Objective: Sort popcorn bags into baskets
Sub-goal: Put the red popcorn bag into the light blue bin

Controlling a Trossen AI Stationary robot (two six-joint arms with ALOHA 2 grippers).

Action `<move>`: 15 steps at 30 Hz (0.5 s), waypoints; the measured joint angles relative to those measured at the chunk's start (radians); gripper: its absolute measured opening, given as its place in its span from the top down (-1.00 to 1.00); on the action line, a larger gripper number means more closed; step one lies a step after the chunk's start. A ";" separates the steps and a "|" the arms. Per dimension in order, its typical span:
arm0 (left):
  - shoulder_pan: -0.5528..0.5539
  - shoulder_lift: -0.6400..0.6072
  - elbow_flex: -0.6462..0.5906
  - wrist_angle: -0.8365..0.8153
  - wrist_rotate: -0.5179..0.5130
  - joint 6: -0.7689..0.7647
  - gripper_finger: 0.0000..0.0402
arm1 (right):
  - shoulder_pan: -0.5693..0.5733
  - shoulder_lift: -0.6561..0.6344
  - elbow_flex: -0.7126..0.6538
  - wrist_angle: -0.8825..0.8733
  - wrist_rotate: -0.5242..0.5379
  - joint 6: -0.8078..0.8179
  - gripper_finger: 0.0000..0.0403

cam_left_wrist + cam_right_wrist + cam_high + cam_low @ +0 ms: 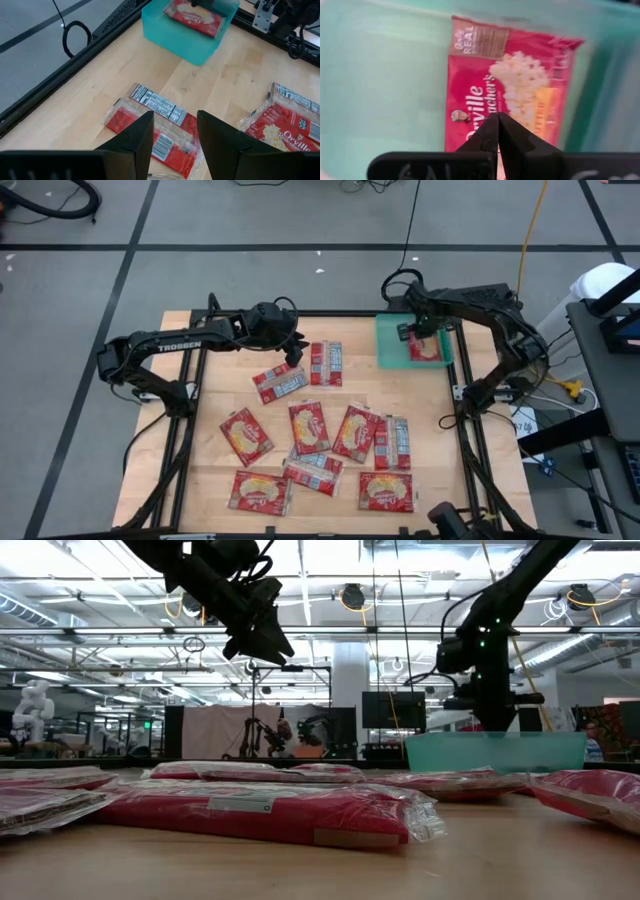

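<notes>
Several red popcorn bags (pixel 310 427) lie flat on the wooden table, some with their red-and-silver backs up. My left gripper (pixel 293 348) (pixel 172 135) is open and hovers well above the table (pixel 262 638), over a bag lying back-up (pixel 156 122) (pixel 325 363). The teal basket (pixel 392 340) (pixel 495 752) stands at the table's far right. One popcorn bag (pixel 515 80) (pixel 428 348) is inside it, picture side up. My right gripper (pixel 498 120) (pixel 418 332) reaches down into the basket, shut over that bag. My right gripper comes from above, pointing down, its shut fingers (pixel 487 135) meeting on the bag's printed face (pixel 492 107) near the middle. The fingers hide the exact spot they pinch. The bag sits low inside the basket; whether it rests on the floor cannot be told.
The table's black frame rails (pixel 462 410) run along its edges, close beside the basket. Bare wood (pixel 400 395) lies between the basket and the bag cluster. Cables (pixel 405 250) trail on the floor beyond the far edge.
</notes>
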 joint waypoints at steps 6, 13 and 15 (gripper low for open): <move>0.000 0.000 0.000 0.000 0.000 0.012 0.24 | 0.000 -0.016 0.000 0.036 -0.018 0.005 0.99; 0.000 0.000 0.000 -0.003 0.000 0.030 0.24 | 0.033 0.071 0.001 0.123 -0.100 0.026 1.00; 0.000 0.000 0.000 -0.008 0.000 0.035 0.24 | 0.041 0.109 0.001 0.163 -0.118 0.014 1.00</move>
